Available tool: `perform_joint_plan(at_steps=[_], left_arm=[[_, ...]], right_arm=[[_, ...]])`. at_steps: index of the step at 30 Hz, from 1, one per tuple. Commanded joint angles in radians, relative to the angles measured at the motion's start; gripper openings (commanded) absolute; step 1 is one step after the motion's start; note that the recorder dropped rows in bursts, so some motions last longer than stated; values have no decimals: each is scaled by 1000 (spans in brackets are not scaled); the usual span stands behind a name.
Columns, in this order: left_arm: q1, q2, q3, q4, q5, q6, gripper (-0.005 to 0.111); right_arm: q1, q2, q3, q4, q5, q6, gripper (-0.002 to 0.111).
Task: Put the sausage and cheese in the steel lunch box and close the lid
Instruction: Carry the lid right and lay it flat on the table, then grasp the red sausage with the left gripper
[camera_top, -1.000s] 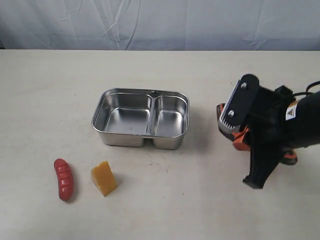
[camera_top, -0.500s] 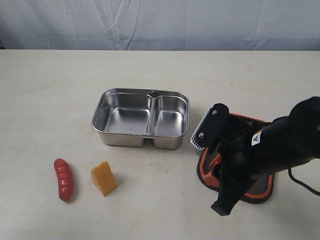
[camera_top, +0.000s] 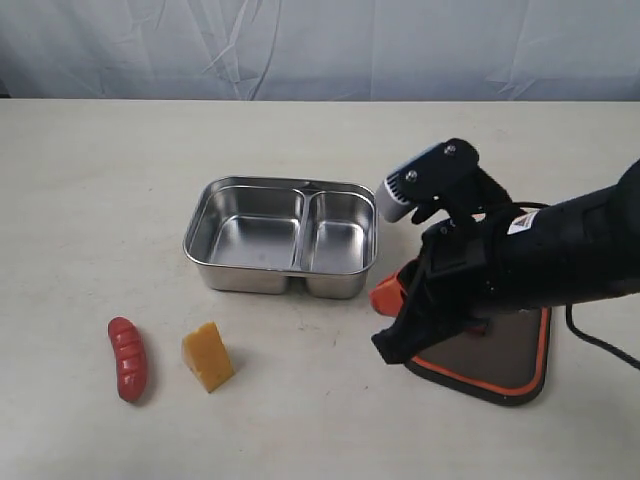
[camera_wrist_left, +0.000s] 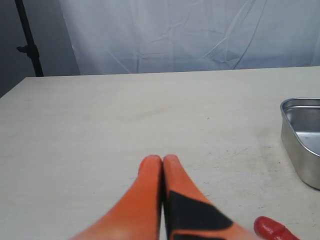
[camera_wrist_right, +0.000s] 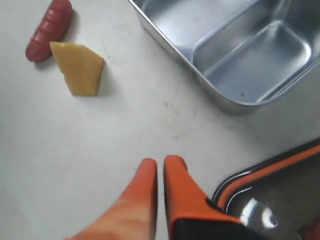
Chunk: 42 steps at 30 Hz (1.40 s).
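Note:
The steel lunch box (camera_top: 250, 275) stands open and empty at the table's middle. Front left of it lie the red sausage (camera_top: 128, 358) and the yellow cheese (camera_top: 207, 356), side by side. The dark lid (camera_top: 500, 350) with its orange rim lies flat on the table right of the box. My right gripper (camera_top: 385, 292) hovers at the lid's left edge, shut and holding nothing. The right wrist view shows the right gripper (camera_wrist_right: 160, 162) with the lid (camera_wrist_right: 280, 185), box (camera_wrist_right: 200, 85), cheese (camera_wrist_right: 77, 67) and sausage (camera_wrist_right: 49, 30). My left gripper (camera_wrist_left: 162, 159) is shut and empty above bare table, near the sausage's tip (camera_wrist_left: 272, 230) and the box (camera_wrist_left: 295, 145).
A pale cloth backdrop (camera_top: 320, 50) hangs behind the table's far edge. A dark stand pole (camera_wrist_left: 27, 37) rises past the table's far corner in the left wrist view. My black right arm (camera_top: 540, 260) stretches over the lid from the right.
The lid, held up at the right a second ago, now lies flat on the table. My right gripper has let it go, moved left toward the box and closed again.

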Motion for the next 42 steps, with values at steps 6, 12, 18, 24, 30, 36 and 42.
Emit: perform_joint_plan(at_steps=[6, 12, 18, 24, 30, 36, 42], left_arm=[[2, -10, 5, 25, -8, 3, 0], [2, -10, 5, -204, -212, -157, 0], [2, -10, 5, -581, -408, -176, 0], [2, -10, 5, -635, -484, -249, 0], [2, 72, -128, -578, -302, -257, 0], [4, 477, -475, -260, 65, -220, 0], [4, 911, -774, -167, 484, -179, 0]], right_arm=[[0, -190, -5, 84, 2, -1, 0], [0, -257, -5, 84, 49, -1, 0], [0, -257, -5, 84, 55, -1, 0], [0, -257, -5, 67, 81, -1, 0], [0, -257, -5, 71, 85, 18, 0], [0, -257, -5, 72, 75, 18, 0], [0, -257, -5, 66, 98, 45, 0]])
